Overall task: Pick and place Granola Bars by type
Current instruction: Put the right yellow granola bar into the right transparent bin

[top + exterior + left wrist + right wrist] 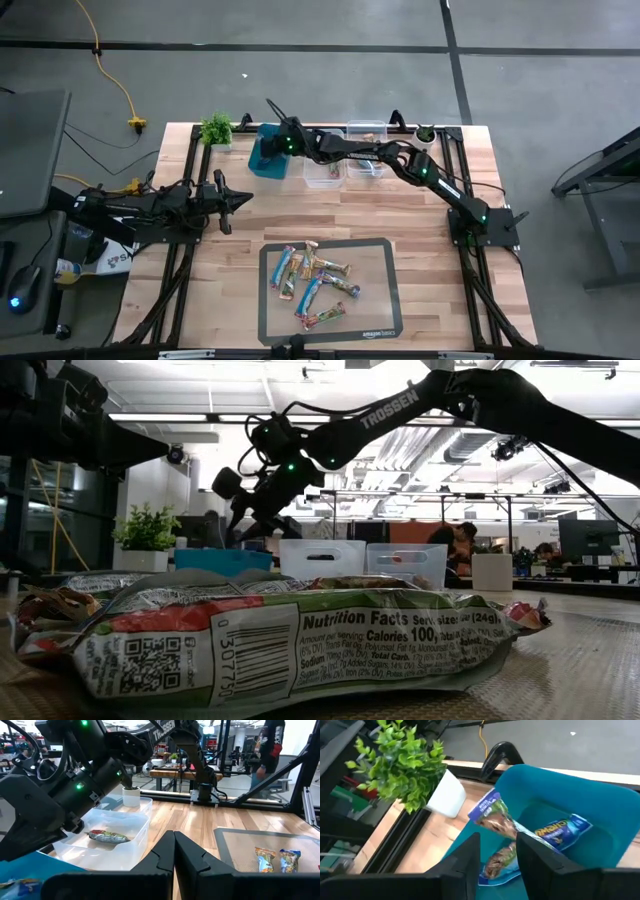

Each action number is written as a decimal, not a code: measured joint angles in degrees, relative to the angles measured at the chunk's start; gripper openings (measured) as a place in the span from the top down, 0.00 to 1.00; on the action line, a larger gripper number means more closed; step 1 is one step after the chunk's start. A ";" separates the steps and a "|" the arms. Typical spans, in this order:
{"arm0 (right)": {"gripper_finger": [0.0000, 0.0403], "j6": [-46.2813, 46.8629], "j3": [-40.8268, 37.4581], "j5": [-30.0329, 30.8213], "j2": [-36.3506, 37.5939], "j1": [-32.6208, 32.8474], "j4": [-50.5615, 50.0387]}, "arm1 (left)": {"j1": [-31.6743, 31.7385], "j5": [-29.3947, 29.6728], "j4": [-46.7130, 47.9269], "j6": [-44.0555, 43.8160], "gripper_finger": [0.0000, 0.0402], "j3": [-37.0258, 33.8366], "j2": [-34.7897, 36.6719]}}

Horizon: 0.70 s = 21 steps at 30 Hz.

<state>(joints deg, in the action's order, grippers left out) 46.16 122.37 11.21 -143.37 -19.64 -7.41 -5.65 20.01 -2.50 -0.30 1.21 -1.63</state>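
Observation:
Several granola bars (312, 280) lie loose on a dark mat (378, 300) near the table's front edge. My right gripper (497, 837) hangs over a teal bin (580, 800) at the far side, fingers apart. A blue-wrapped bar (492, 820) stands tilted in the bin between and beyond its fingers. A second blue bar (565, 831) lies flat on the bin floor. My left gripper (174, 837) waits shut at the table's left side, level, touching nothing. My right gripper's fingers (470, 862) stand on either side of the tilted blue bar's lower end (497, 862), coming from above and slanting down into the teal bin. Whether they touch the wrapper I cannot tell.
Two clear bins (325, 168) (366, 160) stand right of the teal bin (268, 155); both hold wrapped bars (107, 836). A small potted plant (216, 128) stands at the far left corner. Bare wood lies between the mat and the bins.

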 joint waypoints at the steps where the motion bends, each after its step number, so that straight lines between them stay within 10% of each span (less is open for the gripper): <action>1: 0.73 -0.56 0.00 -0.38 0.00 0.00 0.14 | 0.00 0.00 0.00 -0.01 1.00 0.02 0.00; 21: 0.73 -25.98 9.99 -17.23 5.51 2.94 -10.46 | 0.00 0.01 0.00 -0.02 1.00 0.02 0.01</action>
<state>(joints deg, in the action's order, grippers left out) 20.18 132.35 -6.02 -137.86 -16.70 -17.86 -5.65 20.02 -2.50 -0.31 1.23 -1.62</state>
